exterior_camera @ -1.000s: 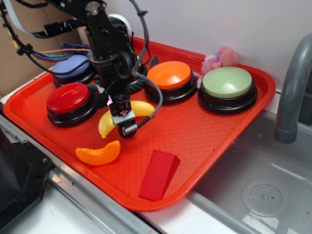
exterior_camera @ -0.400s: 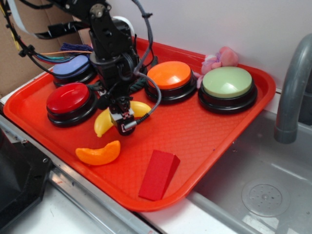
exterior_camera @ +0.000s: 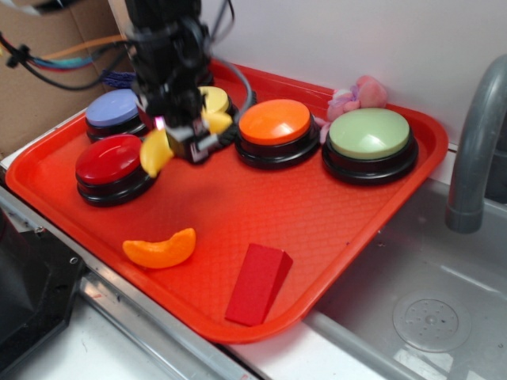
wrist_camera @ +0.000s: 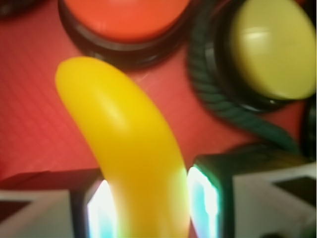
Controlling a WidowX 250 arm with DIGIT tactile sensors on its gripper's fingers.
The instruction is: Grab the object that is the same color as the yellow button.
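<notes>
Pincer (exterior_camera: 186,134) hides most of yellow button (exterior_camera: 214,99).

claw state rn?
Claw: closed on the yellow toy banana, lifted off the red tray.

1. The arm (exterior_camera: 166,47) is black, built of blocky, boxy segments.
2. A thick grey cable loops off its right side; thinner orange, blue and black wires trail to its left.
3. The gripper (exterior_camera: 184,133) is black, with pale fingers (wrist_camera: 37,213) edged in black in the wrist view.
</notes>
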